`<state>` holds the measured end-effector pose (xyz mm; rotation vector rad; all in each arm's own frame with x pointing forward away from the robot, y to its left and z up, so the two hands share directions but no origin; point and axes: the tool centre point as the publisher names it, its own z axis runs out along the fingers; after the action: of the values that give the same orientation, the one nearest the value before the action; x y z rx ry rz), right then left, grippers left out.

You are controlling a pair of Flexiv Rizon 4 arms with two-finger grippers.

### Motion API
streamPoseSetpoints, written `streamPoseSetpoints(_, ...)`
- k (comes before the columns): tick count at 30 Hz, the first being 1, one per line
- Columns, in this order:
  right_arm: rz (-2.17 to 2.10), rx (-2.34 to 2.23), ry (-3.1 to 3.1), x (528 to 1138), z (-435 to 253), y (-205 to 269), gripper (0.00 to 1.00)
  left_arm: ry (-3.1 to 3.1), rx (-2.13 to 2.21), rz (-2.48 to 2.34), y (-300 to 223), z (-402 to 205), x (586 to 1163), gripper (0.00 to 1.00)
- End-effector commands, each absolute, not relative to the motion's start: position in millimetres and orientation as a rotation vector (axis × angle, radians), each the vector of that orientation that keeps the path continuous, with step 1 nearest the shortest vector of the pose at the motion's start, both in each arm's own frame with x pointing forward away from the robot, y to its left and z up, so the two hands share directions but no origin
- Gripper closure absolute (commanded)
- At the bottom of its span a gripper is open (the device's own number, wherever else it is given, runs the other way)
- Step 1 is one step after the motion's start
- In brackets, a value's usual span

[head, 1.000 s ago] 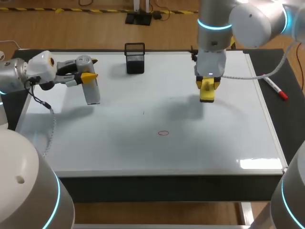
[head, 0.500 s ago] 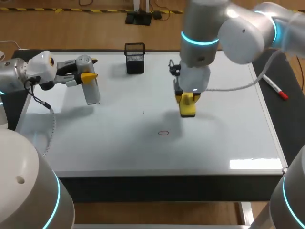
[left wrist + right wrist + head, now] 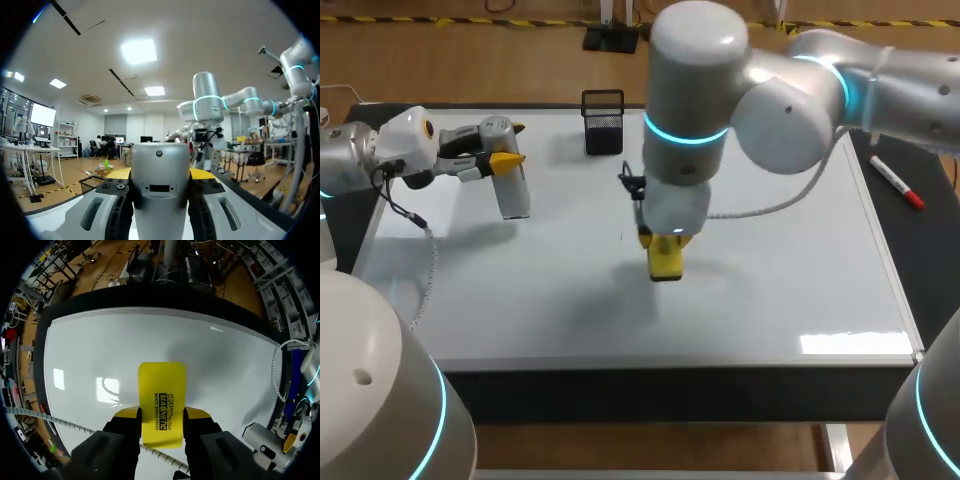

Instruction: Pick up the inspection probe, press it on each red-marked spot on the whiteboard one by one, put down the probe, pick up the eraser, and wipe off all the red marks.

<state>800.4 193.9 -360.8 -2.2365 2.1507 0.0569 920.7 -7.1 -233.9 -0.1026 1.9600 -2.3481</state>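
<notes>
whiteboard (image 3: 800, 300): lies flat and covers most of the table; its near edge runs along the front.
right arm (image 3: 790, 90): comes in from the right and reaches past the middle, with its wrist pointing straight down over the board.
right gripper (image 3: 161, 416): fingers stand a moderate way apart, both yellow tips pressed against the long sides of the eraser, so it has firm hold of it.
eraser (image 3: 666, 262): yellow block held flat, wiping side toward the board, a little nearer than the board's middle; i cannot tell whether its underside touches the surface.
left gripper (image 3: 160, 175): over the left part of the board, lying roughly level rather than pointing down; its fingers are parted just wide enough for the probe's body and press on it from both sides.
inspection probe (image 3: 513, 192): silver-grey cylinder in the left gripper, standing nearly upright with its lower end well clear of the board near the left edge.
marker (image 3: 897, 185): white with a red cap, lying on the dark table strip just beside the board's right edge, well apart from both grippers.
black mesh holder (image 3: 603, 122): stands upright at the board's far edge, farther back than either gripper.
</notes>
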Motion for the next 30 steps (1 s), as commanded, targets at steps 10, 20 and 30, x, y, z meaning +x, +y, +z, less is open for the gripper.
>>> streamPoseSetpoints(10,0.044,-2.245,2.147,790.4,-387.0,233.6,1.00,1.960,-0.101,-2.348,-6.8,-232.9,920.3,1.00)
streamPoseSetpoints(20,0.031,-2.259,2.126,797.3,-401.4,232.8,1.00,1.960,-0.101,-2.348,-6.8,-232.9,920.3,1.00)
streamPoseSetpoints(30,0.044,-2.274,2.129,799.6,-407.4,228.4,1.00,1.960,-0.101,-2.348,-6.8,-232.9,920.3,1.00)
